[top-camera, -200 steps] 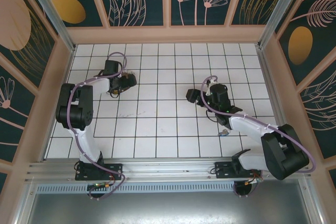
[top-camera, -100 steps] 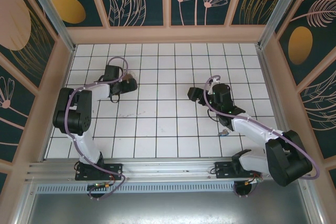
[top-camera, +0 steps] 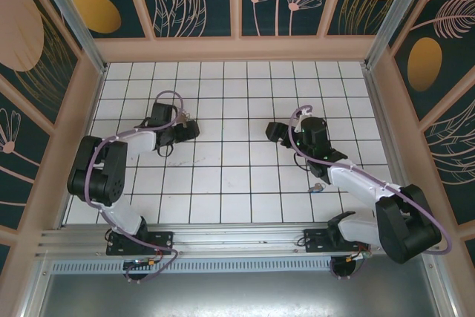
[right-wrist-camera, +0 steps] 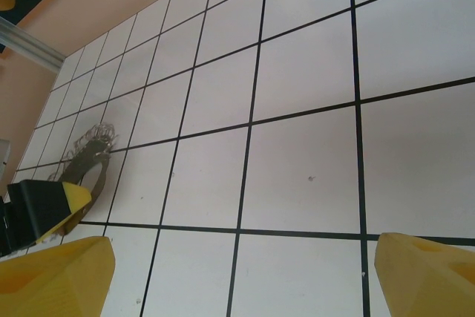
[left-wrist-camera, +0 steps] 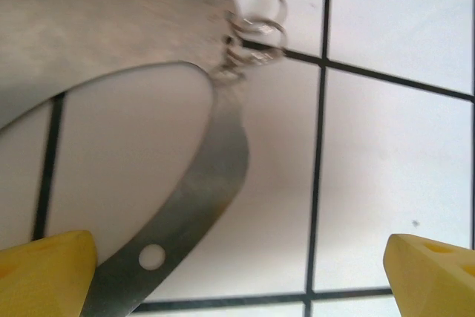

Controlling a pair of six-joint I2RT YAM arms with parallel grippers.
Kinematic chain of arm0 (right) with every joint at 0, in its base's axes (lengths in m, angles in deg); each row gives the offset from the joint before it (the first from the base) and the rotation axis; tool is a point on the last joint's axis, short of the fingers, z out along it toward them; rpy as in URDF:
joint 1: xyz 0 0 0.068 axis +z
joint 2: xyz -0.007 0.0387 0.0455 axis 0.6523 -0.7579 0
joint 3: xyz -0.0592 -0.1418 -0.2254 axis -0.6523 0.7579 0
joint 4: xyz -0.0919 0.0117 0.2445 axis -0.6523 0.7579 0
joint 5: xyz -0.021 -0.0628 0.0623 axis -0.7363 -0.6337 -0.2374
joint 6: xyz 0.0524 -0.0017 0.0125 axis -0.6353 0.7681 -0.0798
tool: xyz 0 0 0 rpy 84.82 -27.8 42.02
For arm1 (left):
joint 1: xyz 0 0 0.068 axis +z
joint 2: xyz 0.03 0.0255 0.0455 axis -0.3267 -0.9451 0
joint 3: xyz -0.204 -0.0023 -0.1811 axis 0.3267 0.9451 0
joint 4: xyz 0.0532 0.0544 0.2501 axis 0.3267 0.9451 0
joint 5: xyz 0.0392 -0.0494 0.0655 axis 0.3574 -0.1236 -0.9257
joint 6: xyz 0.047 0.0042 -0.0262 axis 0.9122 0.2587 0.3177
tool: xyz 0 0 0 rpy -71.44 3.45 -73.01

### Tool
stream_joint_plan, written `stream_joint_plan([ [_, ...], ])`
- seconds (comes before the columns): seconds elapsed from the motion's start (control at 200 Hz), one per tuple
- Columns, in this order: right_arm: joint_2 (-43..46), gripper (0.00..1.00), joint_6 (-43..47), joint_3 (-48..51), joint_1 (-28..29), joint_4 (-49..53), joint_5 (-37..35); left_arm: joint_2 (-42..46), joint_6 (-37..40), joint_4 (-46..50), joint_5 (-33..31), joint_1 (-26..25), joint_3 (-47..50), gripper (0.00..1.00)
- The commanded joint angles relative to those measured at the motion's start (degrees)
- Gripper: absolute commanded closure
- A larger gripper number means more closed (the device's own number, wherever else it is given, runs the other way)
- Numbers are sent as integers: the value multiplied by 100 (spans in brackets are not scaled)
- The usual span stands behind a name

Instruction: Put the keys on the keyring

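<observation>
Approach step: empty, wide-open left gripper (left-wrist-camera: 237,269) straddles curved grey metal strap keyring (left-wrist-camera: 200,206), lower left; right gripper (right-wrist-camera: 239,272) equally agape, empty. Next: descend, pinch.

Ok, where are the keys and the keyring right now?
keys (top-camera: 316,187): top external view, middle of the small dark cluster on the tile.
keyring (left-wrist-camera: 219,183): left wrist view, on its curved band, above the hole.

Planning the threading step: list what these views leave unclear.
1. Keys: top view, too small to count.
2. Keyring: left wrist view, cut off by frame edges, upper part blurred.
3. Keyring, top view: hidden beneath left claw.
</observation>
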Motion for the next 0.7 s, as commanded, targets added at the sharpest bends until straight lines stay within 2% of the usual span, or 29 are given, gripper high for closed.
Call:
stream_joint_plan([
  [0.0,105,9,33,-139,-40,-80,9,136,-429,-39,412,-275,299,2],
  [0.305,108,7,-42,-79,-46,-65,-90,366,-1036,-489,518,-1100,620,1],
  [0.691,54,6,-64,-77,-55,-13,-189,120,-1702,-787,434,-2319,114,1],
])
